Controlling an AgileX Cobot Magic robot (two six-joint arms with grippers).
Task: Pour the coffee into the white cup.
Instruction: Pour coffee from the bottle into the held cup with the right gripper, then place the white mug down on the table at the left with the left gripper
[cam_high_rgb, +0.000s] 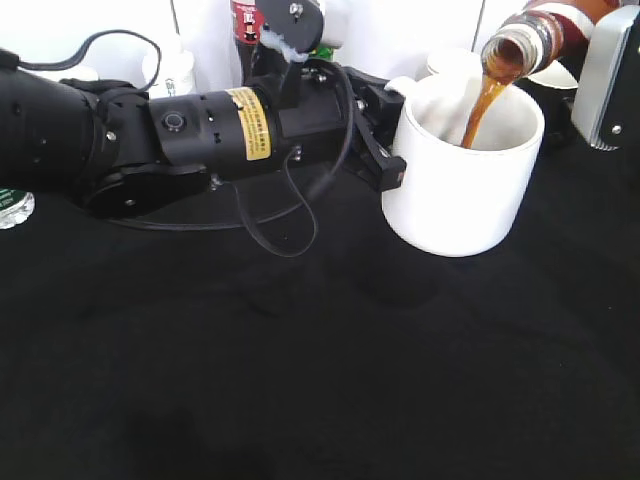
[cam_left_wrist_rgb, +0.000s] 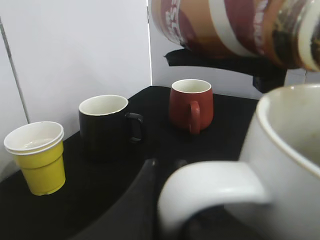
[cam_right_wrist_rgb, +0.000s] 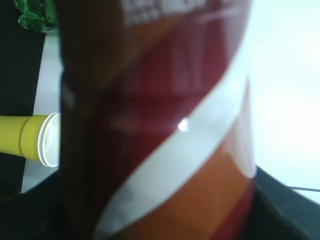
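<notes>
The white cup (cam_high_rgb: 460, 190) is held above the black table at the right of the middle. The coffee bottle (cam_high_rgb: 545, 30) is tilted over the cup's rim, and a brown stream (cam_high_rgb: 482, 108) runs from its mouth into the cup. My right gripper (cam_high_rgb: 608, 75) is shut on the bottle, whose red-orange label fills the right wrist view (cam_right_wrist_rgb: 165, 125). My left gripper (cam_high_rgb: 388, 140) is raised at the cup's left side, shut on the cup's handle (cam_left_wrist_rgb: 210, 187). In the left wrist view the cup's wall (cam_left_wrist_rgb: 292, 165) shows, with the bottle (cam_left_wrist_rgb: 235, 27) above it.
A yellow paper cup (cam_left_wrist_rgb: 37, 157), a black mug (cam_left_wrist_rgb: 105, 125) and a red mug (cam_left_wrist_rgb: 191, 105) stand behind near the white wall. A dark bottle with a red label (cam_high_rgb: 243, 18) stands at the back. A clear bottle (cam_high_rgb: 12, 205) lies at the left edge.
</notes>
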